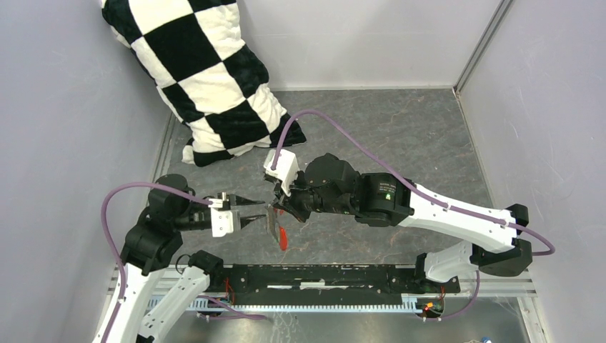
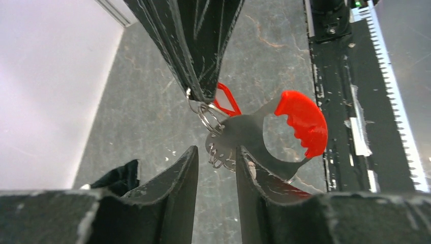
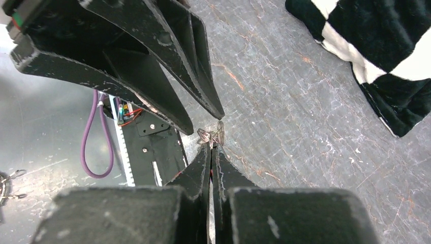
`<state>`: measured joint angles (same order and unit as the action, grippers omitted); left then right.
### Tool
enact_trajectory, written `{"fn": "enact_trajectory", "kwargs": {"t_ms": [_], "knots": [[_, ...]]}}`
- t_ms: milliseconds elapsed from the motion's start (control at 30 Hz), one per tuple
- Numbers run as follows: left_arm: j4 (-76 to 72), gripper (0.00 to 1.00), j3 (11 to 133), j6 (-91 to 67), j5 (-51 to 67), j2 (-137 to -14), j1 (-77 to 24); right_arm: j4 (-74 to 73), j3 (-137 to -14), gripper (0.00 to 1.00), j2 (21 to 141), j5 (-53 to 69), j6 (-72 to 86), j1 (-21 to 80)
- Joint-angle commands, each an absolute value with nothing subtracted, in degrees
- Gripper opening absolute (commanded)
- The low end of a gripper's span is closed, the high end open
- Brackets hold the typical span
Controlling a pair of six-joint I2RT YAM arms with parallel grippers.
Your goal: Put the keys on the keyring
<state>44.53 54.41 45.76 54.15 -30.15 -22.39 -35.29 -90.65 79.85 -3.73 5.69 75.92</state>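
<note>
The keyring (image 2: 208, 118) hangs in the air above the table (image 1: 400, 128), pinched at its top by the tip of the right claw (image 2: 201, 94), whose jaws are pressed together. A red tag (image 2: 231, 96) and a red-gripped metal bottle opener (image 2: 302, 122) dangle from it. The left claw (image 2: 216, 151) points straight at it, jaws apart, with the ring's lower coils in the gap. Both forearms lie about level, meeting tip to tip near the front middle.
</note>
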Motion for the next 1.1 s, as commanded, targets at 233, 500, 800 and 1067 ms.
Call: {"fn": "enact_trajectory", "kwargs": {"t_ms": [233, 500, 800, 1067], "knots": [[35.85, 0.39, 52.78, 24.01, 55.13, -30.27, -22.68, -30.34, -92.05, 0.0, 76.51, -3.78, 5.76, 75.78], [28.39, 0.34, 49.84, 11.83, 55.34, -27.55, -22.66, -29.36, -91.34, 0.0, 75.89, -3.82, 6.03, 75.63], [26.2, 0.3, 49.67, 10.04, 54.28, -27.33, -22.68, -28.66, -90.7, 0.0, 75.62, -3.08, 6.22, 75.28], [23.55, 0.29, 49.05, 7.83, 56.34, -27.42, -22.66, -27.51, -89.82, 0.0, 75.29, -2.22, 6.61, 75.23]]}}
